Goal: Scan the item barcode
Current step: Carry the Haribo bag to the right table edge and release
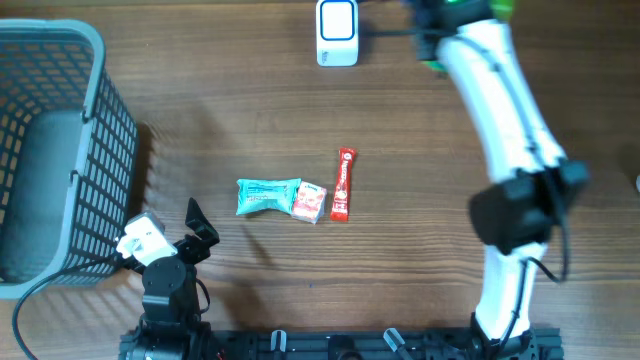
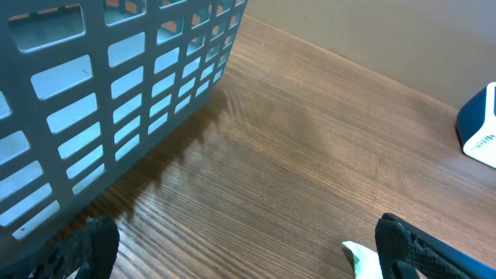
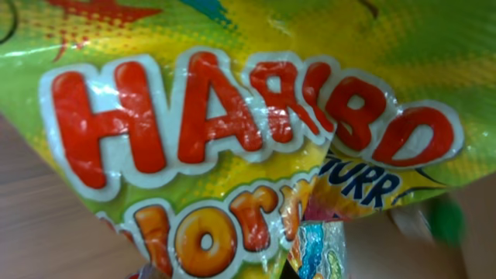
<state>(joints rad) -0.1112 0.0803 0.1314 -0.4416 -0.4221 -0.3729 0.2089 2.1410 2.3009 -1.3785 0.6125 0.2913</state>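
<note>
Where the item is: a glossy yellow-green plastic Haribo bag (image 3: 232, 116) with fat red letters fills the right wrist view, pressed close to the lens, with bare wood showing under its lower left edge.
Right gripper (image 1: 432, 45): reached out to the far edge of the brown wooden table (image 1: 420, 250), just beside the scanner; its fingers do not show in its own camera, and its jaws are closed down tight, pinching the Haribo bag, a sliver of green showing at it from above.
Scanner: a white box-shaped barcode reader with a blue base (image 1: 337, 32) stands at the far edge of the table, left of the right gripper.
Left gripper (image 1: 203, 228): low at the near left of the table, black fingers (image 2: 418, 248) spread wide, nothing between them.
Basket: a grey plastic lattice basket (image 1: 50, 150) at the left edge, its wall close beside the left gripper.
Loose goods, mid-table: a teal crinkled packet (image 1: 267, 196), a small red-and-white packet (image 1: 309, 202) touching its right end, and a narrow red stick sachet (image 1: 343, 184) just beside that, all lying flat and well apart from both grippers.
</note>
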